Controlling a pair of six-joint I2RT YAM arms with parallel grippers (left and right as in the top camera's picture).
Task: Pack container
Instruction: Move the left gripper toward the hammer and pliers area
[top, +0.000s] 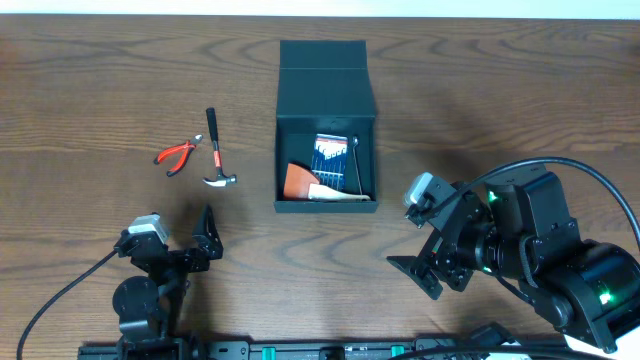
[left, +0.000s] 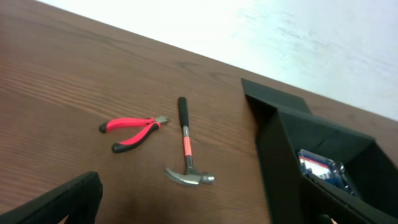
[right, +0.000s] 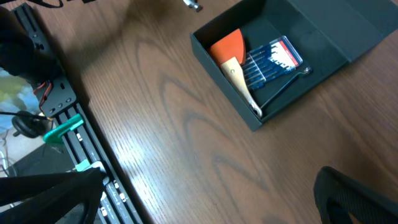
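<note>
The container (top: 326, 100), a dark teal-black square box with its flap lid open to the back, sits at the table's middle; it also shows in the left wrist view (left: 283, 146) and the right wrist view (right: 214, 50). Inside lie an orange-bladed scraper (top: 298, 181), a blue pack of small tools (top: 331, 154) and a metal wrench (top: 354, 160). Red-handled pliers (top: 176, 155) and a small claw hammer (top: 214, 150) lie on the table left of the box. My left gripper (top: 202, 240) is open and empty, near the front. My right gripper (top: 425, 265) is open and empty, right of and nearer than the box.
A black rail with green clips (right: 65, 124) runs along the table's front edge. The table's far edge meets a white wall (left: 280, 31).
</note>
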